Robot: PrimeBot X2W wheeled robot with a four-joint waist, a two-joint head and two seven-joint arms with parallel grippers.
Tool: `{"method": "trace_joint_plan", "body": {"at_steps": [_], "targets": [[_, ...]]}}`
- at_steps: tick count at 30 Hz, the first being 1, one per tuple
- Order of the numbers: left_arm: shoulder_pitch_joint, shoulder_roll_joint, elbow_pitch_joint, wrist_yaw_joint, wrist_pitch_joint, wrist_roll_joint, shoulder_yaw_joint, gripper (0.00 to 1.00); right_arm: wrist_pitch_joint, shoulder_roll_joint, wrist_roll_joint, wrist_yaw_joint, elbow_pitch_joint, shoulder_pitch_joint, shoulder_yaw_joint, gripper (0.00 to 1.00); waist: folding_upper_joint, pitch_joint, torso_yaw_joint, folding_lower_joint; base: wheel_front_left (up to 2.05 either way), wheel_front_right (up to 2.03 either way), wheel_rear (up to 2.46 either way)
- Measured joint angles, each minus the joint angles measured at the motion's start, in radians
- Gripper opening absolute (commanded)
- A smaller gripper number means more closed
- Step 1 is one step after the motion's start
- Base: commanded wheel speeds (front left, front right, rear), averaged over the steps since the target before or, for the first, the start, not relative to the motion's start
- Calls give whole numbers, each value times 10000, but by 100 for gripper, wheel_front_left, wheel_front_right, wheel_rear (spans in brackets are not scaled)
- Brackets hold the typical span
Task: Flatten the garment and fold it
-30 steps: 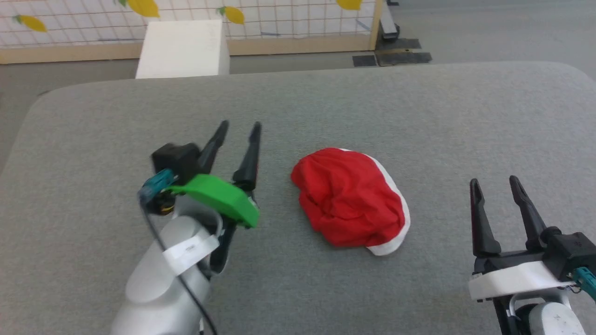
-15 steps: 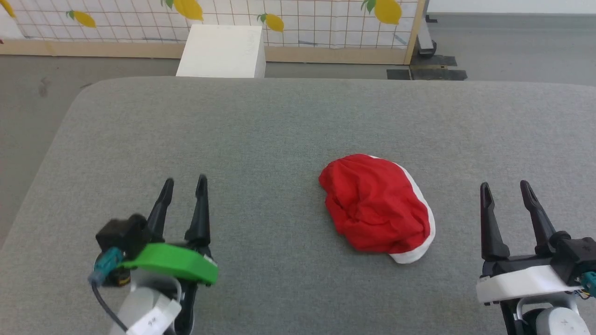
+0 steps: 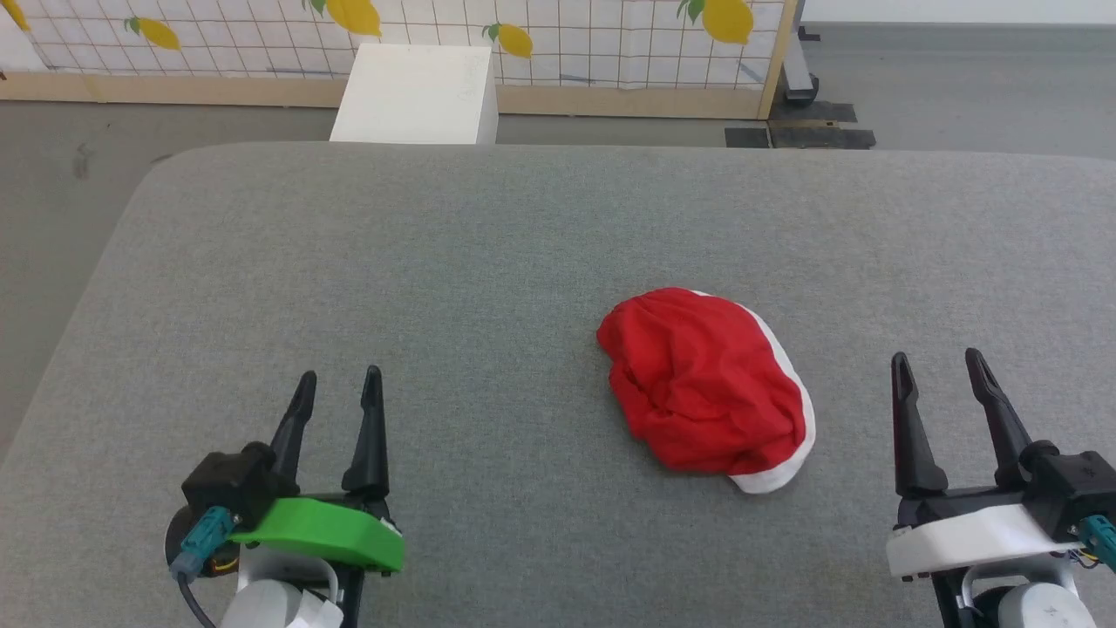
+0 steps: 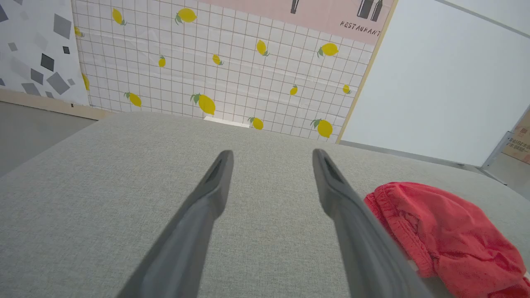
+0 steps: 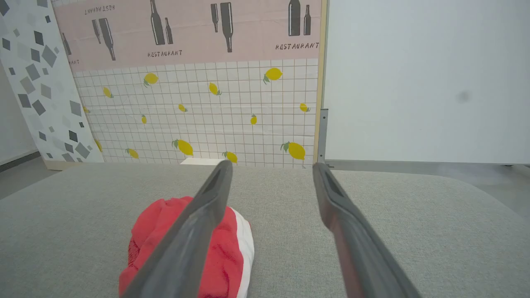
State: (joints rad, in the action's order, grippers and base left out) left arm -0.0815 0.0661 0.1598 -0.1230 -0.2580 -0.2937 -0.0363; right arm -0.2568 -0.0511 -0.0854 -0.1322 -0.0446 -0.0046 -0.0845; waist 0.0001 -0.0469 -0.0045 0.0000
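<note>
The garment (image 3: 704, 388) lies crumpled in a red heap with a white edge on the grey table (image 3: 488, 262), right of centre. My left gripper (image 3: 338, 386) stands open near the front left, well apart from it. At the front right my right gripper (image 3: 936, 366) is open too, a short way right of the heap. In the left wrist view the garment (image 4: 451, 236) lies to the right of the open left gripper (image 4: 271, 159). In the right wrist view the garment (image 5: 225, 252) sits partly behind the left finger of the open right gripper (image 5: 271, 167). Nothing is held.
A white box (image 3: 417, 94) stands on the floor beyond the table's far edge. Behind it is a tiled panel with lemon prints (image 3: 558, 35). Dark floor plates (image 3: 798, 137) lie at the back right.
The head camera shifted during the first half second. My left gripper has drawn back from beside the garment to the front left. The right gripper moved slightly. The garment has not moved on the table.
</note>
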Motion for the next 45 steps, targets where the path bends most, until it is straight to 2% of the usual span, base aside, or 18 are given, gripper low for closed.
{"method": "trace_joint_plan", "body": {"at_steps": [23, 29, 32, 36, 39, 45], "targets": [[100, -107, -19, -6, -2, 245, 211, 100, 0, 0, 0, 0, -48, 0, 54, 100, 0, -22, -62, 0, 0, 0, 0], [-6, -107, 98, -6, -2, 194, -128, 100, 0, 0, -2, 0, -56, 0, 81, 100, 0, -63, -113, 0, 0, 0, 0], [-632, -109, 439, -6, 0, 105, -706, 100, 0, 0, -2, 0, -50, -2, 186, 100, 0, -136, -185, 0, 0, 0, 0], [-2225, -130, 1457, 12, 94, -198, -1655, 100, 0, 2, -2, 0, -40, -12, 278, 100, 0, -249, -393, 0, 0, 0, 0], [-3531, -140, 2353, 132, 642, -639, -2416, 100, 0, 2, -6, 0, -36, -48, 345, 100, 0, -373, -610, 0, 0, 0, 0], [-5940, -161, 4443, 495, 2688, -1189, -3622, 100, 0, 0, -119, 0, -33, -280, 510, 100, 0, -767, -1207, 0, 0, 0, 0]]}}
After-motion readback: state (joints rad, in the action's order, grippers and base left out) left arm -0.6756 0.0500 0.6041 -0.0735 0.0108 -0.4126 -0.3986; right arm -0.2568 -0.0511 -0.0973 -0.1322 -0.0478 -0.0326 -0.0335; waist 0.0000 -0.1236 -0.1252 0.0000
